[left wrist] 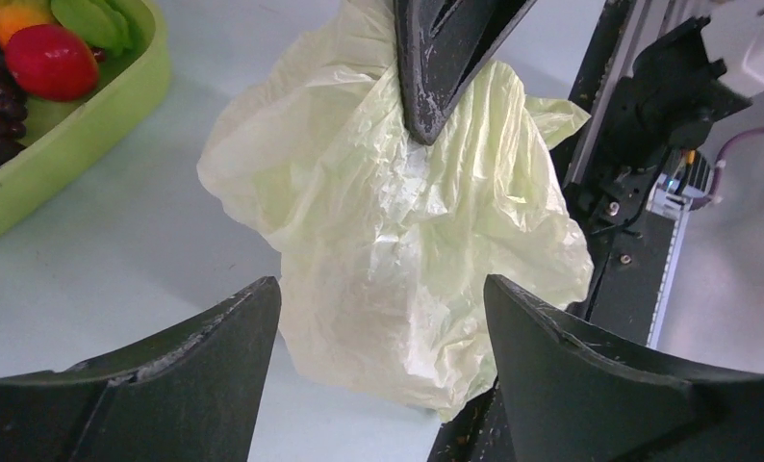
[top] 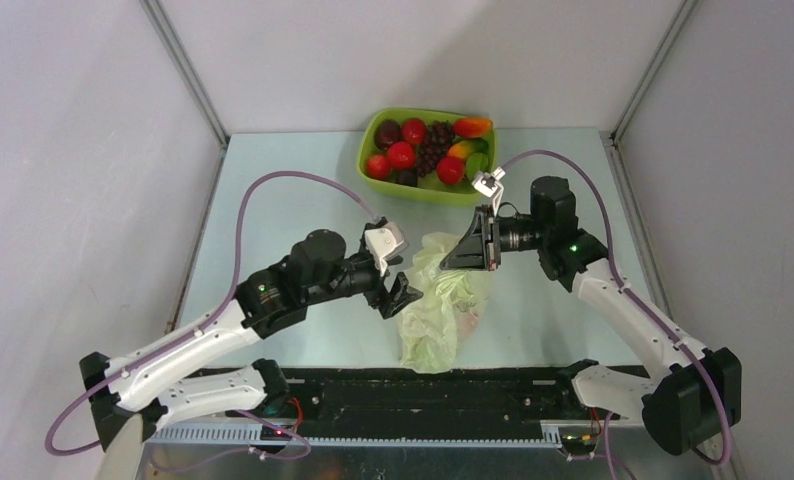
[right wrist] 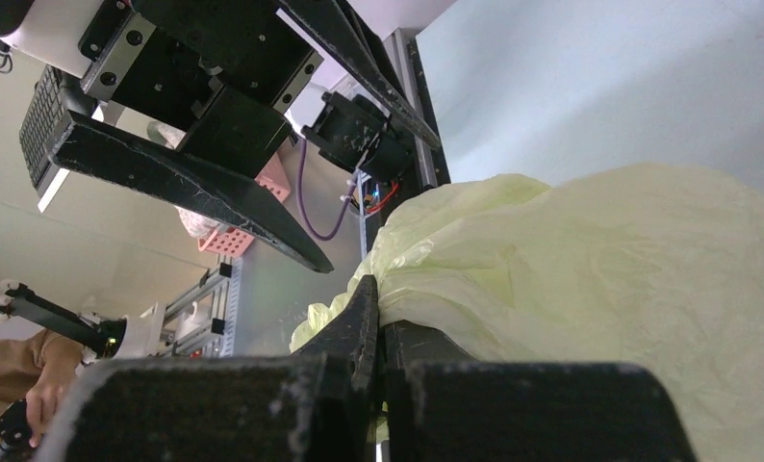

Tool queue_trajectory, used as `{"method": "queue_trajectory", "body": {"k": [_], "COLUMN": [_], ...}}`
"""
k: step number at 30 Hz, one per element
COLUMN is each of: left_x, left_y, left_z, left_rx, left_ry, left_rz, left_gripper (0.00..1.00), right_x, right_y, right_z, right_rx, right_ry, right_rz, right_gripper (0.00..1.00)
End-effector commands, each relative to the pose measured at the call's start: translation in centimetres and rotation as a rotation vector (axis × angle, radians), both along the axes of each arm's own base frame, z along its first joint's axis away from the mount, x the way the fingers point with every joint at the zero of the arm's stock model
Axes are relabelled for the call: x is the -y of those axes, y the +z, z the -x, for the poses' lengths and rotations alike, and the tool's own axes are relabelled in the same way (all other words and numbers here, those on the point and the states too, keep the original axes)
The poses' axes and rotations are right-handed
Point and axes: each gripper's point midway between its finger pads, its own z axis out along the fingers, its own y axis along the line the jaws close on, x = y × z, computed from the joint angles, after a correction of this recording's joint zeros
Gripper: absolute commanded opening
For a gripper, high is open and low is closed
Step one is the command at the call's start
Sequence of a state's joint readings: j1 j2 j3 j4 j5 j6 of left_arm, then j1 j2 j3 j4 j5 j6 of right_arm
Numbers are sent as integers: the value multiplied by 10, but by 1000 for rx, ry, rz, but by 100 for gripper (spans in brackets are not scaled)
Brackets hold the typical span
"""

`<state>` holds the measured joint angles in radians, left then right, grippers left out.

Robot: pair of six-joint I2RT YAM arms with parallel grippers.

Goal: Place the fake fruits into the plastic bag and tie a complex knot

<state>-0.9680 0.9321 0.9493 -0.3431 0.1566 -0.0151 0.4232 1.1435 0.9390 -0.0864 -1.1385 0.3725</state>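
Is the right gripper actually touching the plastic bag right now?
Touching. The right wrist view shows the right gripper shut with a fold of the plastic bag pinched in it. The left wrist view shows its tip bunching the film too.

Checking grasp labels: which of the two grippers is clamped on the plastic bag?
The right gripper: its jaws are shut, pinching the upper edge of the plastic bag. The left gripper stands open facing the bag, holding nothing.
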Motion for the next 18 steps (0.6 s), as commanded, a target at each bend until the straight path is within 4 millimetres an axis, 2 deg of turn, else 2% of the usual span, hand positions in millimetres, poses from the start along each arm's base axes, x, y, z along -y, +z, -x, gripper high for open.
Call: {"method": "queue_trajectory", "body": {"k": [1, 7, 10, 14, 15, 16, 17, 18], "left_x": [7, 15, 24, 33, 35, 38, 39, 40], "left_y": [13, 4, -4, -21, -25, -28, -31, -33], "left_z": [-6, -17, -12, -3, -1, 2, 4, 4], "left_rx": [94, 128, 98, 50, 40, 37, 26, 30], "left_ry": [-21, -15, -65, -98, -99, -97, -89, -66], "left_rz": [5, -23, -35, -64, -68, -79, -82, -90], "left_gripper": [83, 73, 67, 46, 35, 29, 15, 8], "right_x": [4, 6, 6, 7, 8, 8, 9, 10], "right_y": [5, 2, -1, -3, -4, -5, -7, -8], "right_z": [11, 15, 15, 13, 12, 12, 9, 8], "right_rx": [53, 46, 43, 37, 30, 29, 21, 19], "right_ry": [21, 25, 12, -20, -36, -46, -69, -84], "right_rz": [-19, -15, -12, -3, 4, 8, 19, 24], "right_gripper": [0, 0, 0, 0, 0, 0, 0, 0]}}
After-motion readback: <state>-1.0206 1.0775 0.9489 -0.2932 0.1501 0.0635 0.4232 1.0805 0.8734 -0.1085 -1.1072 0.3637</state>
